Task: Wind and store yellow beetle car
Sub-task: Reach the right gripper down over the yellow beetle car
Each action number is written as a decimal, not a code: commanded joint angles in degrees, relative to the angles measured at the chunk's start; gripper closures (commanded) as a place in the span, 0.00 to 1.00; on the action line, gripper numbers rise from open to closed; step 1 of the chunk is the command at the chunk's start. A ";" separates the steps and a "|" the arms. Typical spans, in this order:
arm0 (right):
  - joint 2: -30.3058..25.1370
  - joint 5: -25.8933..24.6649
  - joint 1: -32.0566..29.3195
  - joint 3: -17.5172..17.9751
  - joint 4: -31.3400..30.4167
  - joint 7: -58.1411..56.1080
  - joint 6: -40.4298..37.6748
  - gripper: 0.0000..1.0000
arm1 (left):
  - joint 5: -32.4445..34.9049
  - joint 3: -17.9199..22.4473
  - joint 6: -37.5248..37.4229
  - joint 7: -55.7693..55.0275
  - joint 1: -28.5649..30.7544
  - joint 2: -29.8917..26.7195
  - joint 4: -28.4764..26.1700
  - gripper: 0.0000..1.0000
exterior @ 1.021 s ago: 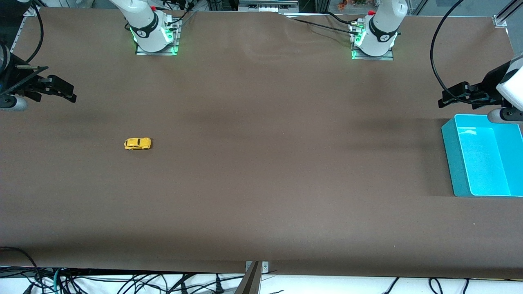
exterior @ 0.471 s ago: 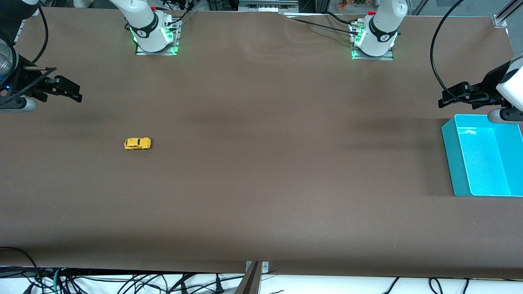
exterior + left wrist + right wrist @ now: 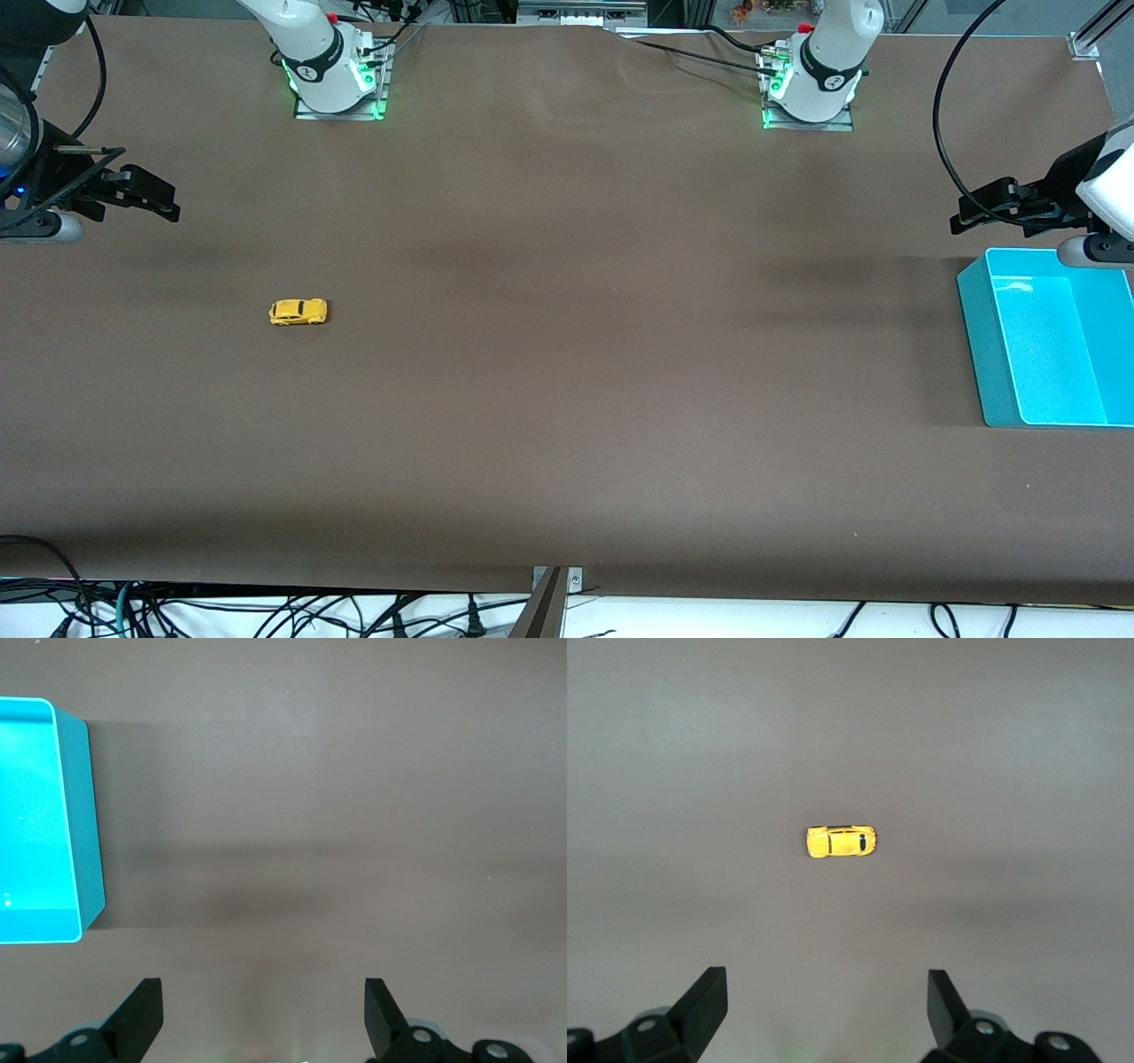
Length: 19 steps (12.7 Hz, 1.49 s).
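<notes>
The tiny bright yellow beetle-shaped toy car (image 3: pixel 299 311) is seen on its wheels on the brown cloth-covered surface (image 3: pixel 567 372), toward the right arm's end, well apart from the teal plastic bin (image 3: pixel 979 354). It is judged light, rigid and slick; a pinch across the flat sides, above the wheels, is advised, since the rounded roof could slip. The right end effector (image 3: pixel 164 202) is released, up over the surface, car in its wrist view (image 3: pixel 841 841). The left end effector (image 3: pixel 966 217), also released, waits by the bin.
</notes>
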 commanded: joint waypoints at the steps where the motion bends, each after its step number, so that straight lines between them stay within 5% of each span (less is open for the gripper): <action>1: -0.59 0.41 -0.89 0.70 -1.61 -6.07 0.14 0.00 | 1.05 -0.22 0.38 1.24 0.13 -0.15 0.17 0.00; 11: 1.78 0.23 -0.98 0.52 -16.98 -38.84 16.64 0.00 | 0.88 -0.13 0.29 1.24 0.21 -0.15 0.17 0.00; 19: 11.17 -0.03 -1.41 0.52 -23.50 -74.43 37.22 0.00 | 0.88 -0.13 0.29 1.24 0.21 -0.06 0.17 0.00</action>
